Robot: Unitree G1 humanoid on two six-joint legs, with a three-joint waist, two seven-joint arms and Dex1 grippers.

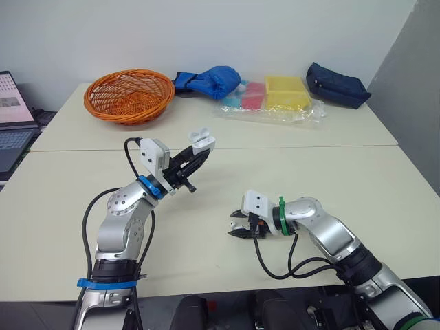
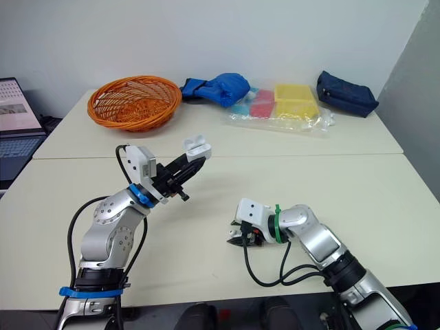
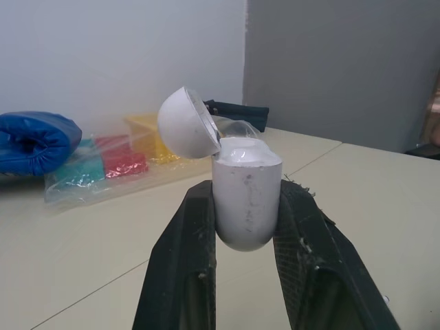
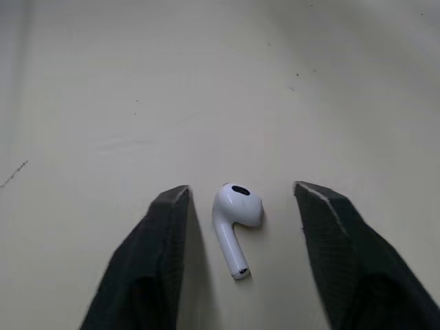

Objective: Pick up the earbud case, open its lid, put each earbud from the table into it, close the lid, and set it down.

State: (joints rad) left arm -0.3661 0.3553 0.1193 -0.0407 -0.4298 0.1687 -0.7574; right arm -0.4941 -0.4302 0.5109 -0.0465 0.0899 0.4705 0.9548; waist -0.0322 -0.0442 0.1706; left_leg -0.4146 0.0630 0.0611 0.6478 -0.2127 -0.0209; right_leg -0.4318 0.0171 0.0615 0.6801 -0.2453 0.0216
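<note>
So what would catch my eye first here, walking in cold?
Most striking is the white earbud case, lid flipped open, held up above the table in the left end effector. Next, the right end effector hangs low over the table, its fingers open on either side of a small white earbud. At the far left of the table, a bright orange basket stands out.

plain white wall [image 1: 275, 27] behind, grey partition [image 1: 421, 89] at right, cream surface [image 1: 309, 179] of two tabletops butted along a seam [image 1: 289, 147], open laptop [image 1: 14, 120] beyond its left edge, even soft light
</note>
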